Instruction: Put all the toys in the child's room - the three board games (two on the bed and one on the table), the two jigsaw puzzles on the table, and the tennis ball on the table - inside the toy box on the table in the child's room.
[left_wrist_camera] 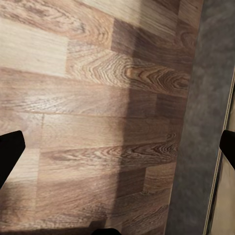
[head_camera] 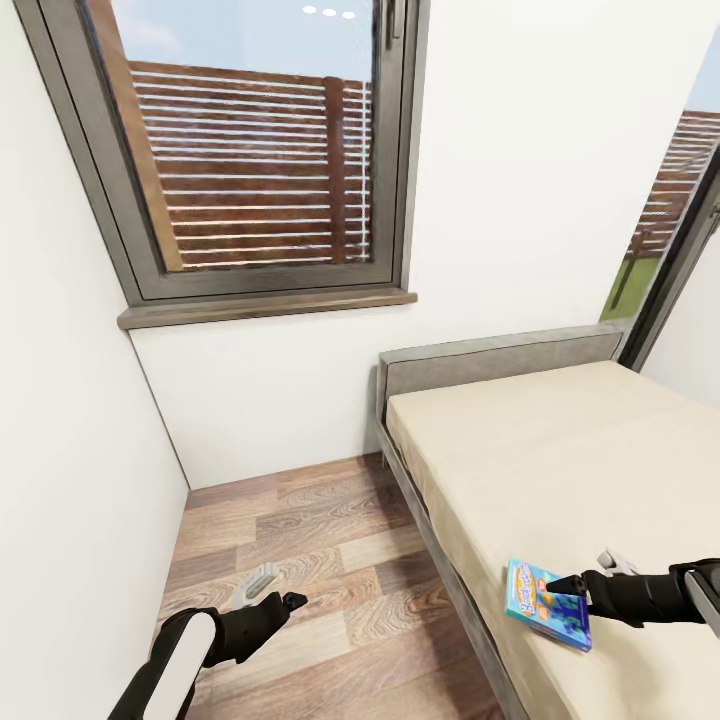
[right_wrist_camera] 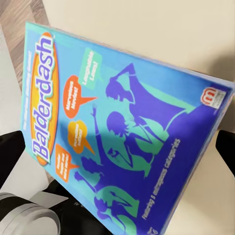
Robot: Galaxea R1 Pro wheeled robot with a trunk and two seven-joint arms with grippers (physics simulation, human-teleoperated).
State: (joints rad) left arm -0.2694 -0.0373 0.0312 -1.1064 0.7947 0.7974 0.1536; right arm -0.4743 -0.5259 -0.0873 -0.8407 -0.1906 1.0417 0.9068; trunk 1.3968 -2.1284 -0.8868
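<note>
The right claw [head_camera: 578, 583] hovered spread above the blue Balderdash board game [head_camera: 545, 603] lying flat near the bed [head_camera: 560, 450] edge, positioned for pickup, while the left claw [head_camera: 272, 592] hung spread over the wood floor [head_camera: 330, 560].

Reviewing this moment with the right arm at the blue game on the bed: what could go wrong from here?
1. The blue board game lies flat on the bed near its edge; a sideways nudge from the right end effector might slide it onto the floor.
2. The box is thin and flat, so the fingers may press into the mattress without getting under it.
3. The left end effector hangs open low above the floor beside the bed frame and might clip it if the base moves.
</note>
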